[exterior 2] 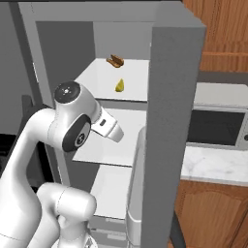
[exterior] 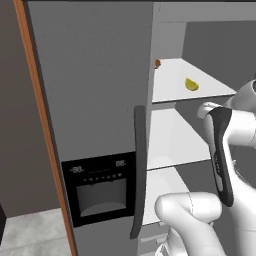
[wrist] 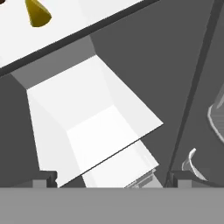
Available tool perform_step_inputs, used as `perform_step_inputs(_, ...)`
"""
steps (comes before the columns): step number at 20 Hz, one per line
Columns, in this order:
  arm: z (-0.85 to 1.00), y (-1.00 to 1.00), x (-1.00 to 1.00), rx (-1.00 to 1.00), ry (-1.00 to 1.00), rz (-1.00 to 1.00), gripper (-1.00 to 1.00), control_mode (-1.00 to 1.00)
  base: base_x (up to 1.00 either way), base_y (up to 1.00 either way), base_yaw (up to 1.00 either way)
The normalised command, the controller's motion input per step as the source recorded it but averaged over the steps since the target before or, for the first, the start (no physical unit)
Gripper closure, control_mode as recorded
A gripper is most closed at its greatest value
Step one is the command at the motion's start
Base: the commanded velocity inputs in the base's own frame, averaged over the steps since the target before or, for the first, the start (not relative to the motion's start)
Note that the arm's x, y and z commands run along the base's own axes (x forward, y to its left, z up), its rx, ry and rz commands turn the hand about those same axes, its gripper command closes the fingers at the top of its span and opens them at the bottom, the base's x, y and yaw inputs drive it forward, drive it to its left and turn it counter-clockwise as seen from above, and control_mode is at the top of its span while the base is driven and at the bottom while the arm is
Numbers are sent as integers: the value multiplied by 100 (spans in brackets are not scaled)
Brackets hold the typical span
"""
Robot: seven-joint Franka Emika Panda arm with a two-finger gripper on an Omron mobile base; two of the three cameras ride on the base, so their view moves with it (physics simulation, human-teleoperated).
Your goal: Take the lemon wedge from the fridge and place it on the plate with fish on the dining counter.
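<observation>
- While the fridge (exterior: 95,100) stands open, the lemon wedge (exterior: 191,84) lies on its top shelf (exterior 2: 131,87).
- Gripper (wrist: 111,178): released, holding nothing, below that shelf.

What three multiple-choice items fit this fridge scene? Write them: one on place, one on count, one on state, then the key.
1. Where does the lemon wedge lie?
A. on the top white shelf of the fridge
B. on the lowest shelf
C. in the pincer

2. How many small things lie on that shelf?
A. one
B. two
C. four

3. How is the fridge's right side?
A. shut
B. door missing
C. open, with the shelves bared

Key: 1 A, the yellow wedge rests on the top shelf in both base views. 2 B, the wedge and an orange-brown lump at the back. 3 C, the white shelves show, with the door swung out.
</observation>
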Motion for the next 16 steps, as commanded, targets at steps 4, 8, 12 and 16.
perform_step_inputs(4,0,0,0,0,0,0,-100,100,0,-24,-1)
perform_step_inputs(8,0,0,0,0,0,0,-100,100,6,0,0)
perform_step_inputs(12,83,0,0,-3,-5,3,-100,-100,0,0,0)
perform_step_inputs(16,98,0,5,-3,-3,7,-100,-100,0,0,0)
